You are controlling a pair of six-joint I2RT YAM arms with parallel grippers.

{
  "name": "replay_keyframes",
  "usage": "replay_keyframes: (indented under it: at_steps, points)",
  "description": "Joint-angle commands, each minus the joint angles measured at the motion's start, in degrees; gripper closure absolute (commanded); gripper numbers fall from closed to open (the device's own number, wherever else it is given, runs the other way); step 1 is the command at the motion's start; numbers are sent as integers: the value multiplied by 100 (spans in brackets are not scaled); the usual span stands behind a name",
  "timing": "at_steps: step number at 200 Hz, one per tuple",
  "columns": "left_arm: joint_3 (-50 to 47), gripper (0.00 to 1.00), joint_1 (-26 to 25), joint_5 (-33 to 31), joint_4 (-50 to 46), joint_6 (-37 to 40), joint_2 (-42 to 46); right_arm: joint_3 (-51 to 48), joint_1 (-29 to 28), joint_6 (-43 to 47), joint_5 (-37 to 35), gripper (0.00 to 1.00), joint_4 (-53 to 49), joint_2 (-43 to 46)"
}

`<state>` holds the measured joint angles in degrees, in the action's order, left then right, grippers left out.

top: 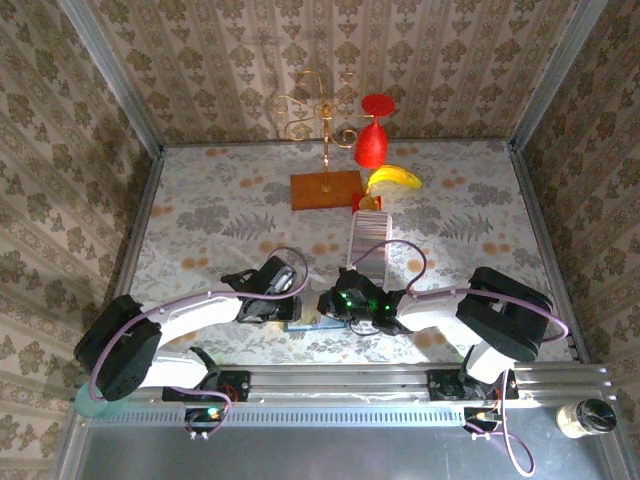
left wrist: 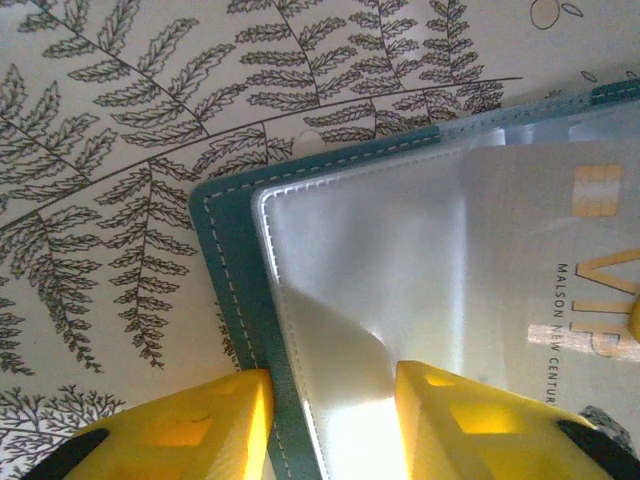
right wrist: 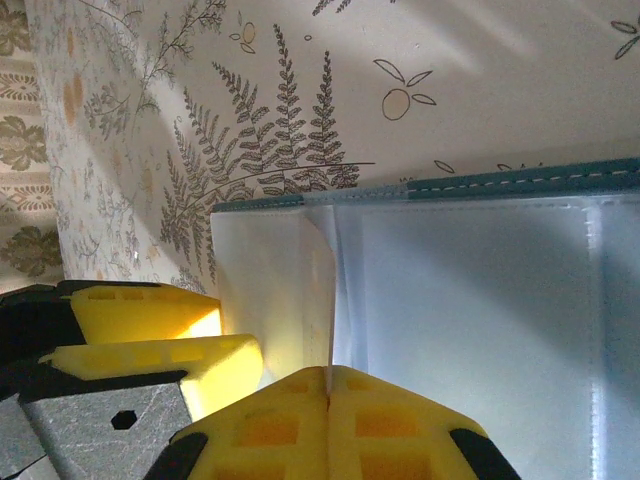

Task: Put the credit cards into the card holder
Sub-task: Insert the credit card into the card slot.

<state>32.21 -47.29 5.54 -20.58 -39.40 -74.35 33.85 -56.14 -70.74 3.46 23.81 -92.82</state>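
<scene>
The teal card holder point(left wrist: 232, 260) lies open on the fern-print cloth, clear sleeves up, at the table's front centre point(top: 305, 326). My right gripper point(right wrist: 328, 372) is shut on a thin pale credit card point(right wrist: 275, 290) printed VIP, which stands on edge against the holder's left sleeve. My left gripper point(left wrist: 333, 385) is open, its yellow fingers point(left wrist: 210, 420) astride the holder's stitched edge and clear sleeve. The other credit cards form a ribbed row in a white rack point(top: 370, 243).
Behind the rack stand an orange-brown wooden block with a gold stand point(top: 325, 188), a red glass point(top: 372, 145) and a banana point(top: 395, 178). A jar point(top: 585, 417) sits off the table at bottom right. Both wrists crowd together over the holder.
</scene>
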Motion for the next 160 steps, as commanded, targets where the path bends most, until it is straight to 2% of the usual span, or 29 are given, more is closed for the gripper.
replay_keyframes:
  at_steps: [1,52,79,105,160]
  points:
    - [-265,59,-50,-143,-335,-100,117,98,-59,63,119,100,-674,-143]
    - [-457,57,90,-114,-154,-320,657,230,-56,232,200,99,-1021,-241]
    - [-535,67,283,98,10,-399,581,310,-46,337,315,94,-1130,-309]
    - [-564,80,344,314,185,-402,478,450,-46,448,455,94,-1184,-436]
    - [-736,87,361,309,192,-386,465,711,-46,605,680,93,-1254,-663]
